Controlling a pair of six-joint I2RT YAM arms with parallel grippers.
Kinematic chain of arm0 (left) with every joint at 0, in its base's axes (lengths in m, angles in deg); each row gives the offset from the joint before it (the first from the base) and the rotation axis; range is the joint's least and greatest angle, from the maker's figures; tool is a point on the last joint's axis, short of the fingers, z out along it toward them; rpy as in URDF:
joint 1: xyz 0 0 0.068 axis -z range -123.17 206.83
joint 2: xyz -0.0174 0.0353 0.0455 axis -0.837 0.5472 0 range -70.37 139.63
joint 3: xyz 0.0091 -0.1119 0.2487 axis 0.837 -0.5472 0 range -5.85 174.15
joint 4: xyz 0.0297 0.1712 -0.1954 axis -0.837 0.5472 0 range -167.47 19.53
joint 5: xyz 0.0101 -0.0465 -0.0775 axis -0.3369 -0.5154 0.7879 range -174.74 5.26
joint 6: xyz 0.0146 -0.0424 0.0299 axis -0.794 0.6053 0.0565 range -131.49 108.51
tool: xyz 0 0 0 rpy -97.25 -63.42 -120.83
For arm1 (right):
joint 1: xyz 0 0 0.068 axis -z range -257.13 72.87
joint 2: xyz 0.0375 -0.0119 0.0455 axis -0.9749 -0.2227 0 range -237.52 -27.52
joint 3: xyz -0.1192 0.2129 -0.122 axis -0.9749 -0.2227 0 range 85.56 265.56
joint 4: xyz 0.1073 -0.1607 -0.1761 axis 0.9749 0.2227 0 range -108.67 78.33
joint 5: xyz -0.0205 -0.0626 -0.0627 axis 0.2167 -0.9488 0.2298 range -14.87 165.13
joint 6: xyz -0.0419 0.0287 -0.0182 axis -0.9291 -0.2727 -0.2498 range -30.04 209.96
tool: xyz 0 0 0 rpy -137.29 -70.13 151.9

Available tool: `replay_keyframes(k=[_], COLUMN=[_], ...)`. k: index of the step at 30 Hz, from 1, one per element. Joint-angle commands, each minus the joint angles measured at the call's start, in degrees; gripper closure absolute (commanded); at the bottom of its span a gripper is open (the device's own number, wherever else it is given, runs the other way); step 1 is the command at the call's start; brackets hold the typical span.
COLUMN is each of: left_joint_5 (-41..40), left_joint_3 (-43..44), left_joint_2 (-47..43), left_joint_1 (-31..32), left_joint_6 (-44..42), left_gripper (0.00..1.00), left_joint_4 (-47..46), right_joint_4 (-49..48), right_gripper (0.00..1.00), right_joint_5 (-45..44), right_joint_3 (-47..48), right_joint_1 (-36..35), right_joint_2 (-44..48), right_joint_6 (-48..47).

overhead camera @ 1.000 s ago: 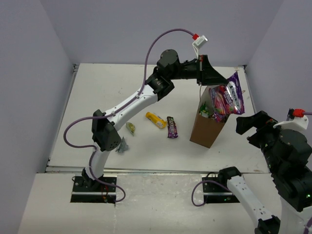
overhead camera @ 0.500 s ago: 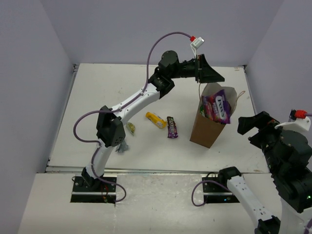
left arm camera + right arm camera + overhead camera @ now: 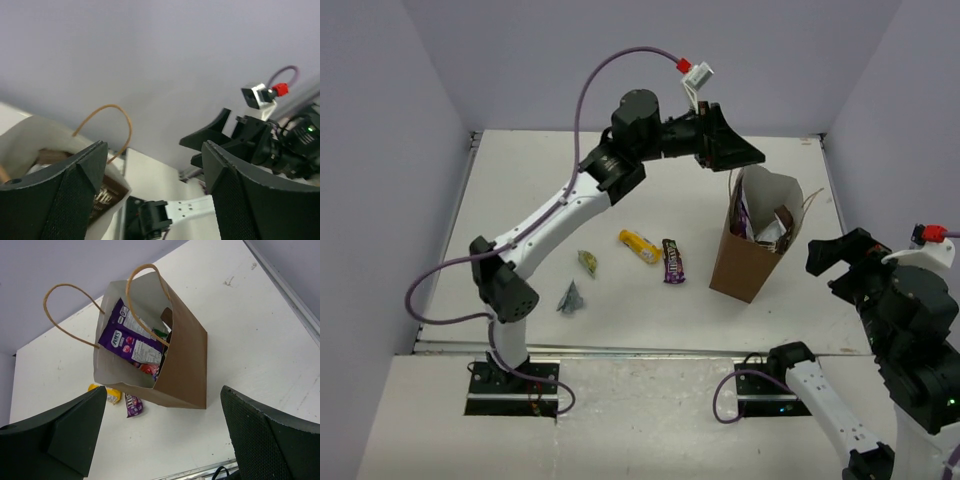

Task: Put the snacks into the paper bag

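Observation:
The brown paper bag stands upright right of the table's middle. In the right wrist view the purple Fox's pouch lies inside the bag on top of other packets. A yellow bar, a dark bar, a tiny green wrapper and a grey wrapper lie on the table left of the bag. My left gripper hangs open and empty above the bag's far left rim. My right gripper is open and empty, just right of the bag.
Pale walls close the white table on three sides. A metal rail runs along its front edge. The bag's loop handles stick up above its mouth. The left arm's cable arches high over the back.
The left gripper opened and let go of the purple pouch, which dropped into the bag. The left arm then began to draw back to the left. The right arm stayed still.

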Motion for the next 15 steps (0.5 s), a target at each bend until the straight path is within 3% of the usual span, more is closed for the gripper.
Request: replay_keyframes(k=[1, 2, 5, 6, 11, 15], left_joint_5=[-19.56, -32.07, -46.83, -50.09, -50.29, -55.47], left_joint_3=[-4.81, -9.70, -19.20, -26.72, -46.90, -54.91], left_joint_2=[-14.42, -18.79, -25.58, -30.04, -43.15, -46.95], left_joint_1=[-0.47, -0.91, -4.49, -6.34, -16.10, -16.29], left_joint_6=[-18.25, -21.32, -18.65, -17.15, -11.51, -10.28], left_gripper=[0.17, 0.14, 0.01, 0.00, 0.00, 0.00], left_joint_4=[25.69, 29.44, 40.71, 42.21, 45.47, 48.98], right_joint_4=[-1.10, -1.10, -1.19, -1.10, -1.10, -1.19], right_gripper=[0.01, 0.01, 0.01, 0.01, 0.01, 0.01], right_joint_5=[-0.17, 0.44, 1.15, 1.50, 2.55, 2.64], right_joint_3=[-1.21, -1.48, -2.27, -2.53, -3.15, -3.94], right_joint_1=[-0.19, -0.19, -0.19, -0.19, -0.19, -0.20], right_joint_2=[0.23, 0.32, 0.67, 0.93, 1.02, 1.29], right_joint_6=[0.15, 0.41, 1.03, 1.20, 0.86, 0.33])
